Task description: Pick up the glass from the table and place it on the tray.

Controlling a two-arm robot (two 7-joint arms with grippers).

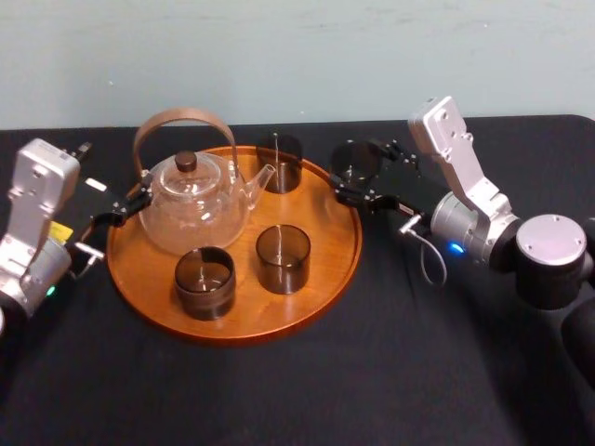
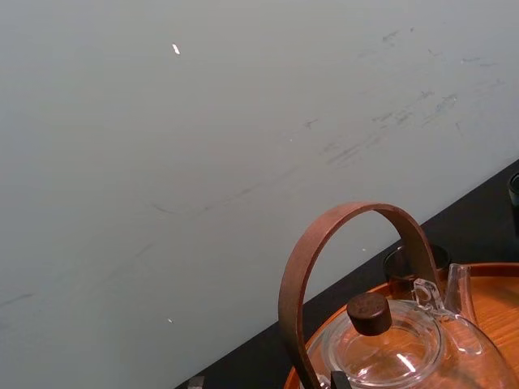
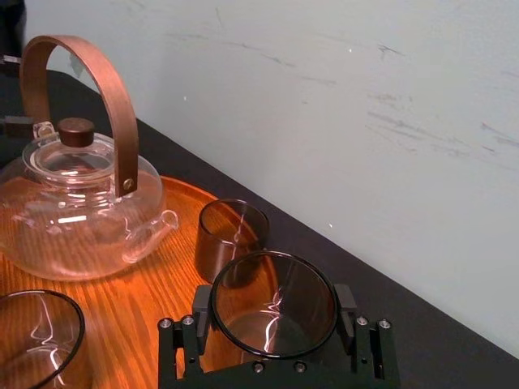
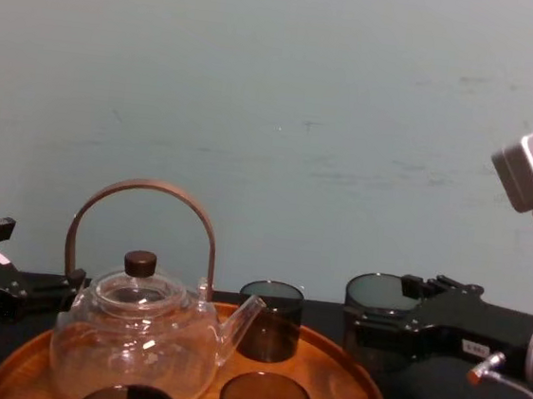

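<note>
Pale wall behind, black table below. Glass is clamped between the right gripper's fingers and held upright just outside the tray's far right rim, apparently lifted so the rim can be crossed. Bare wood at the tray's right edge is judged the likely drop spot. Left gripper is parked, fingers apart, at the tray's left edge beside the teapot.
</note>
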